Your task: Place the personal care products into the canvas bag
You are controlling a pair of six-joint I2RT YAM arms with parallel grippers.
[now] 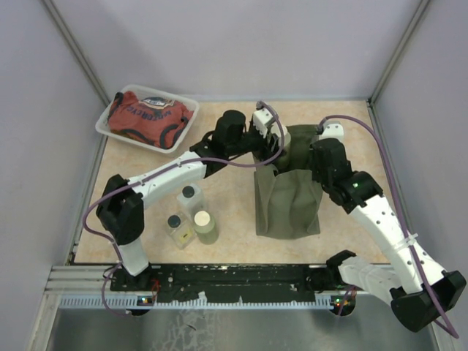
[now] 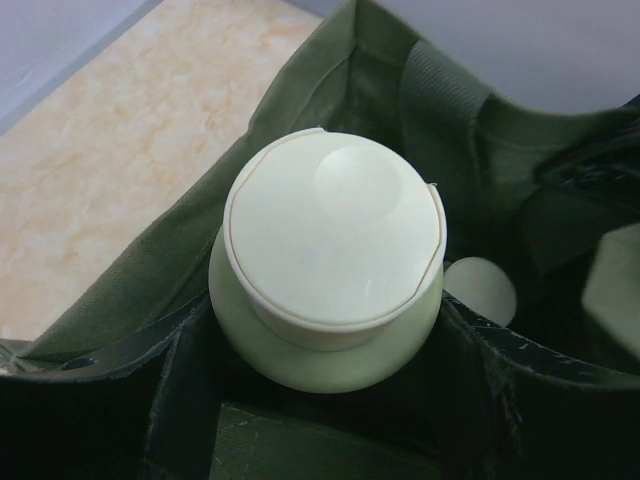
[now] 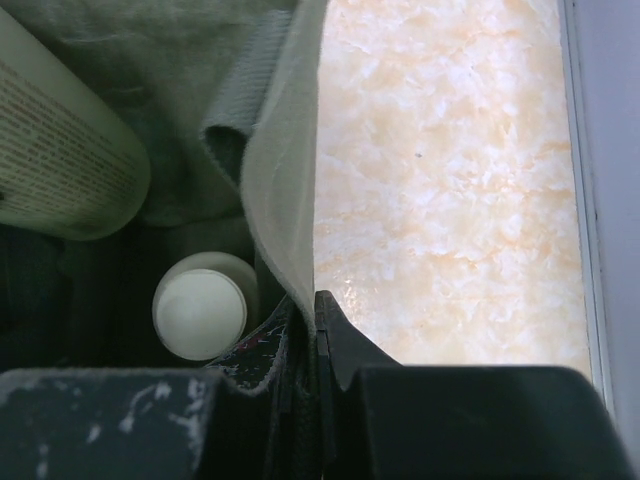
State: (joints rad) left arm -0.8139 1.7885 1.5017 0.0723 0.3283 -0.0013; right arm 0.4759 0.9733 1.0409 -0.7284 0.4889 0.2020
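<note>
Left of the canvas bag, two clear bottles and an olive-green bottle stand on the bench. Your left claw grips a pale bottle upright in the bag's mouth. Another cream-capped bottle sits deeper inside the bag. Your right claw is closed, pinching the bag's right-hand rim.

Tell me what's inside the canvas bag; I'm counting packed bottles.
One cream-capped bottle sits deep inside the canvas bag; a cream bottle hangs in its mouth. Fabric and shadow hide the rest.
</note>
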